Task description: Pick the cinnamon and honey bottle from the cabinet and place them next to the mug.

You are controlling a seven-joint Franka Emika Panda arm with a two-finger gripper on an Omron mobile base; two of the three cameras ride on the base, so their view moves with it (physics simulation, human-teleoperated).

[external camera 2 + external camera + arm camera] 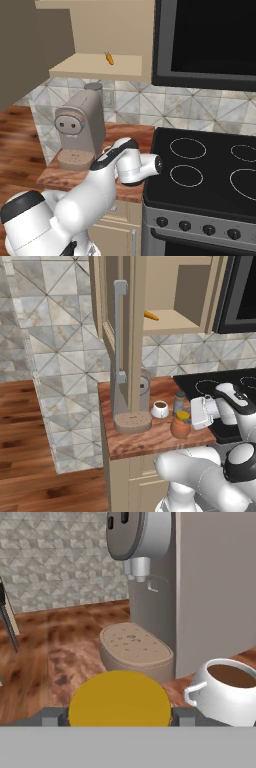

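Honey bottle (pixel 120 697) is sitting between the gripper (pixel 119 717) fingers, gripped at its yellow cap, standing on the counter (pixel 145 441) near the front edge. I'm seeing the mug (pixel 227 689) just beside it, cinnamon (pixel 179 402) behind, and the coffee machine (pixel 145 587) crowding ahead.

Even, flat rendered light, soft faint shadows, no glare; pictures sharp but coarse.

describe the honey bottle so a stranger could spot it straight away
Find the grey coffee machine on the wooden counter. To its right sits a small white mug, and nearer the counter's front edge stands the squat amber-orange honey bottle. Its short yellow cap and round belly distinguish it from the slim grey-brown cinnamon shaker behind.
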